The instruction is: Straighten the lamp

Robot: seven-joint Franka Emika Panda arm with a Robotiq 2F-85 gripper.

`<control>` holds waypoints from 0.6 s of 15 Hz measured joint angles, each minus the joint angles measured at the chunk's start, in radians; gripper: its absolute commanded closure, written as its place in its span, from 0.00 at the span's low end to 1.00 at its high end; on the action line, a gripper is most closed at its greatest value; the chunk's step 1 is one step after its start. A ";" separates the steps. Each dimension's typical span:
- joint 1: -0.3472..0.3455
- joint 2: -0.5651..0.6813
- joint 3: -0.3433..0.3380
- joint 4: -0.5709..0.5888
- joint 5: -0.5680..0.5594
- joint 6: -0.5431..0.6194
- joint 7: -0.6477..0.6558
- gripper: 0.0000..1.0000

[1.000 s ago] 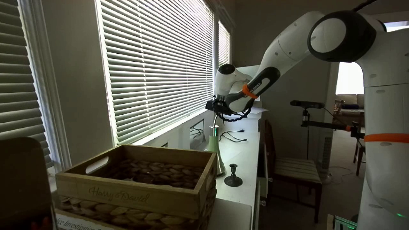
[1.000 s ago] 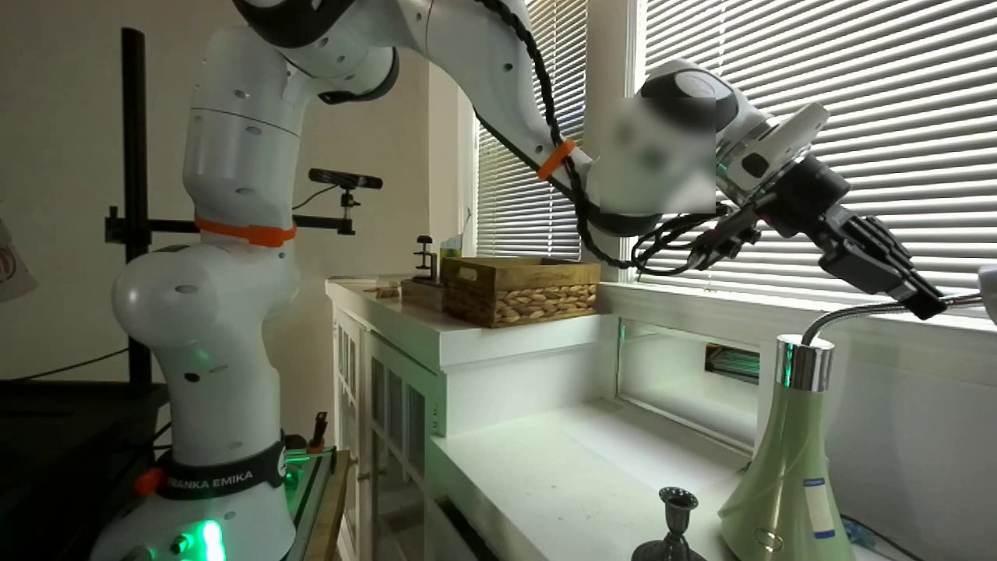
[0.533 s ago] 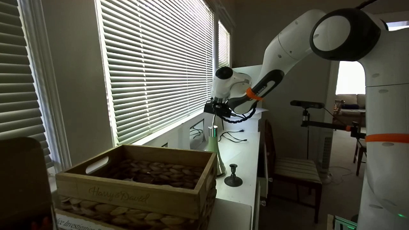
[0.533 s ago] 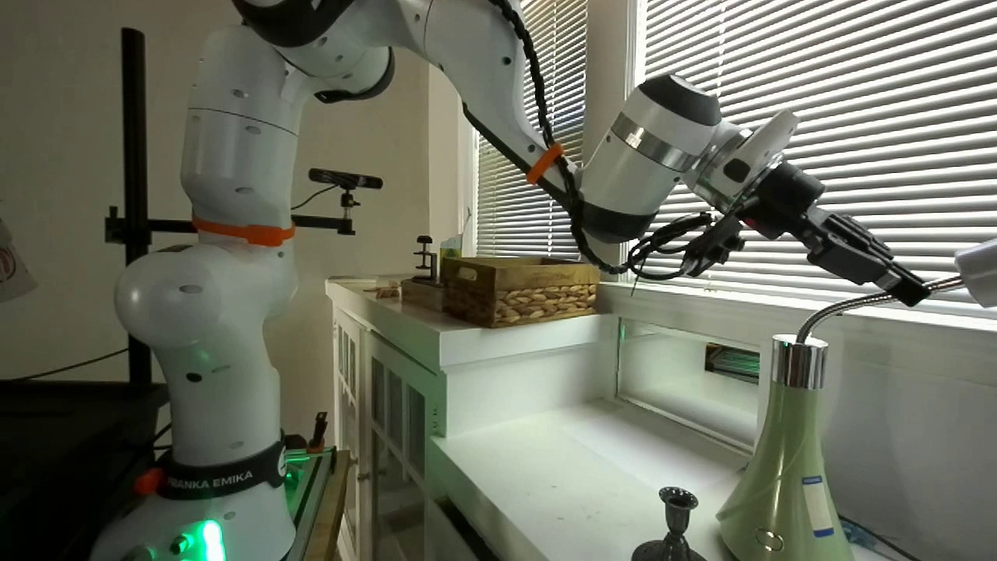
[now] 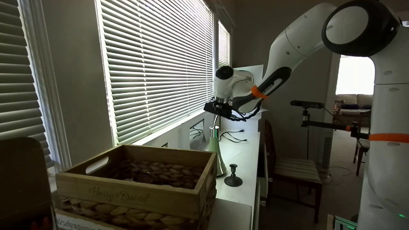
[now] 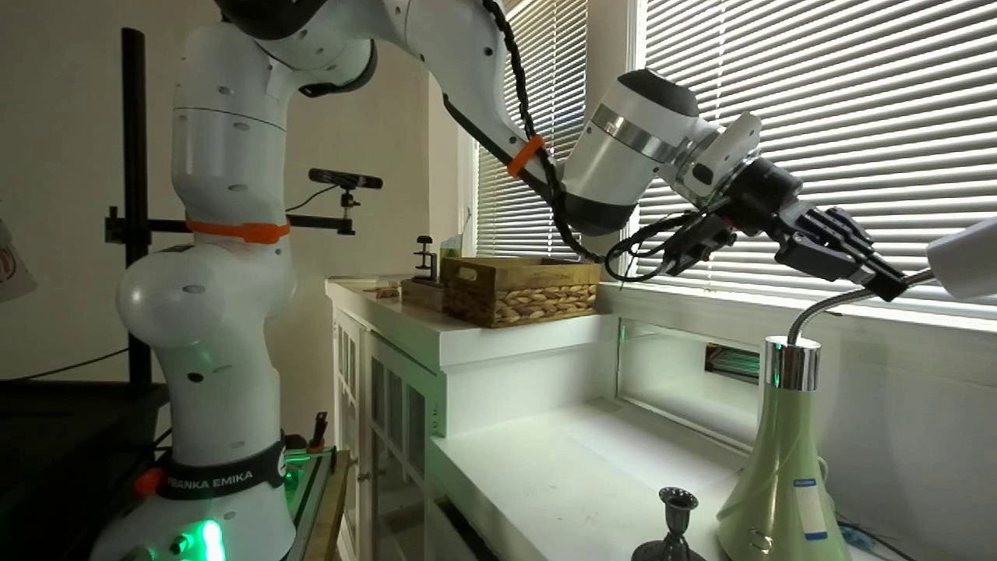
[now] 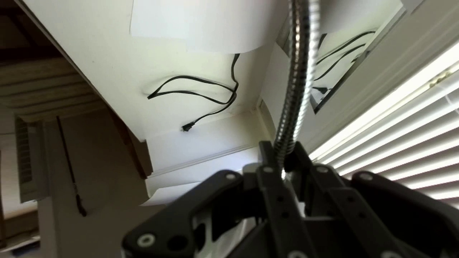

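Observation:
The lamp has a pale green cone-shaped body (image 6: 783,460) with a chrome collar, a bendable metal neck (image 6: 829,305) and a white head (image 6: 966,261). The body (image 5: 214,145) stands on the white counter, close to upright; it also shows partly behind the crate. The neck bends over from the collar to the head. My gripper (image 6: 896,284) is shut on the neck just before the head. In the wrist view the fingertips (image 7: 283,152) close around the ribbed neck (image 7: 297,71). The head is out of sight in the wrist view.
A dark metal candle holder (image 5: 233,177) stands beside the lamp body, and it also shows in an exterior view (image 6: 676,518). A wood and wicker crate (image 5: 134,188) is nearby. Black cables (image 7: 200,93) lie on the counter. Window blinds (image 6: 841,117) are close behind the arm.
My gripper has drawn back toward the robot base with the neck in its grip. The lamp head has come along and risen slightly. The collar has shifted slightly the same way.

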 measured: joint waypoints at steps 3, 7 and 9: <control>0.003 -0.016 0.005 -0.011 0.000 -0.050 0.084 0.96; -0.017 -0.029 0.037 -0.019 0.000 -0.096 0.137 0.96; -0.023 -0.031 0.051 -0.019 -0.006 -0.114 0.141 0.96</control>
